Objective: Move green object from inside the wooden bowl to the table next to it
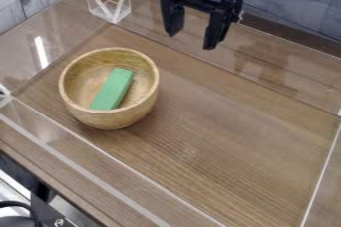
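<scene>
A round light-tan wooden bowl (pixel 111 89) stands on the left part of the brown wood-grain table (pixel 233 131). Inside it lies the green object (pixel 112 89), a flat bright-green block resting aslant on the bowl's floor. My gripper (pixel 193 29) hangs high at the back of the scene, above and to the right of the bowl, well apart from it. Its two black fingers point down with a clear gap between them and hold nothing.
Clear acrylic walls (pixel 80 176) border the table on all sides. A clear angled bracket (pixel 107 5) stands at the back left corner. Bare tabletop lies to the right of and in front of the bowl.
</scene>
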Available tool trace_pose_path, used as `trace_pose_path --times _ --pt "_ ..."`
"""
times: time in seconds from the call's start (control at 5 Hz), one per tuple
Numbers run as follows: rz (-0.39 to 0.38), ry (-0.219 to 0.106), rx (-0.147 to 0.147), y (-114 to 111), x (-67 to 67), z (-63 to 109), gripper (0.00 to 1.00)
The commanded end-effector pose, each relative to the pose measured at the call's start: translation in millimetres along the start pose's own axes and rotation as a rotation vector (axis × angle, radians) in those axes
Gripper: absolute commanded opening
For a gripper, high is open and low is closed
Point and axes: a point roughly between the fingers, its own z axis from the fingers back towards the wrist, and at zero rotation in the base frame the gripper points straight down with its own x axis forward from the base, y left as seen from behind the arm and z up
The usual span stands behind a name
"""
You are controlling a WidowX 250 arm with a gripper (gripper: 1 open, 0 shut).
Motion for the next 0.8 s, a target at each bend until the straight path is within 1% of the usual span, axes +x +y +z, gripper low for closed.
trace_pose_path --times 0.0,0.2,0.4,0.6 --pt "0.012 0.001 -0.007 13.4 -9.8 0.4 1.00" --pt "0.013 -0.007 -0.011 37.9 -26.6 -2.3 1.00" --pt "-0.078 -0.036 -0.013 67.7 -35.0 -5.2 1.00" --pt "-0.139 -0.066 -0.011 86.9 -40.5 -9.4 1.00"
